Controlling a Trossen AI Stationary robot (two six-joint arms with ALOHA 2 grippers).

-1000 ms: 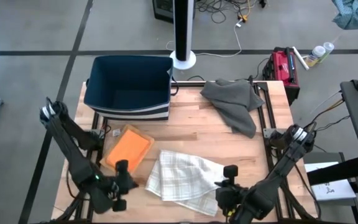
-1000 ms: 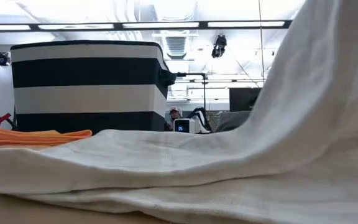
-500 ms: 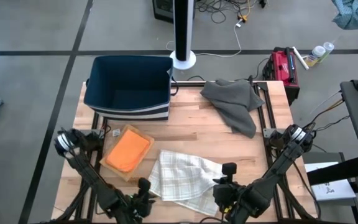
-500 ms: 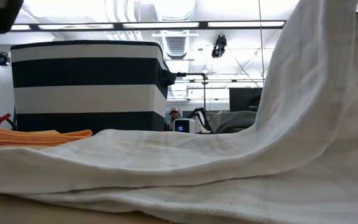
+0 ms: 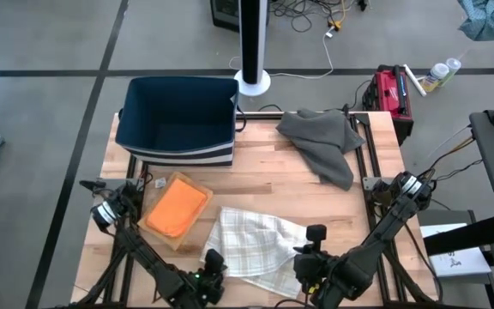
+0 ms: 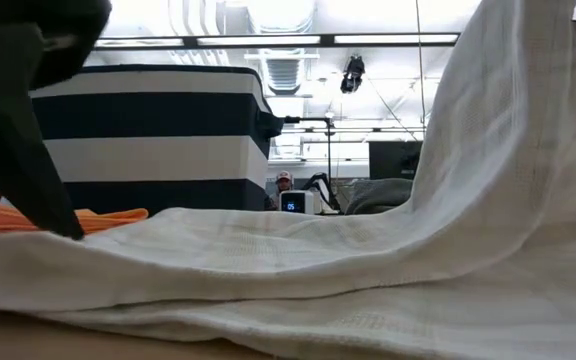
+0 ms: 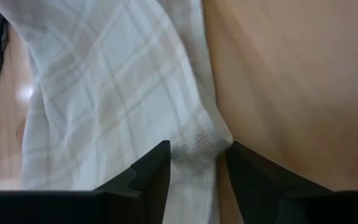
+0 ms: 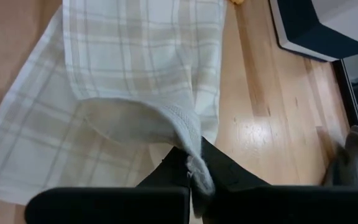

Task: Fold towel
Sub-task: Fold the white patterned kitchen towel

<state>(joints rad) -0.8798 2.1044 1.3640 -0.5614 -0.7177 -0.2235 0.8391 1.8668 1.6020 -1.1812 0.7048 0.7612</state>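
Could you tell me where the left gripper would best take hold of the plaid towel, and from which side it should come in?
Probably the near-left corner of the plaid towel, coming from the table's left side. The left gripper is open with that bunched corner lying between its fingers. The right gripper is shut on the opposite near corner and holds it lifted, so a matching corner grip suits a fold.

The left arm is stretched low along the table's near left edge, and its left gripper point(image 5: 212, 273) is set at the near left corner of the white plaid cotton towel point(image 5: 256, 245), with the two dark fingers point(image 7: 148, 177) held apart on either side of a bunched fold of the cloth. The right arm is bent down from the near right corner, and its right gripper point(image 5: 311, 257) is clamped on the towel's near right edge, which is held raised off the table.
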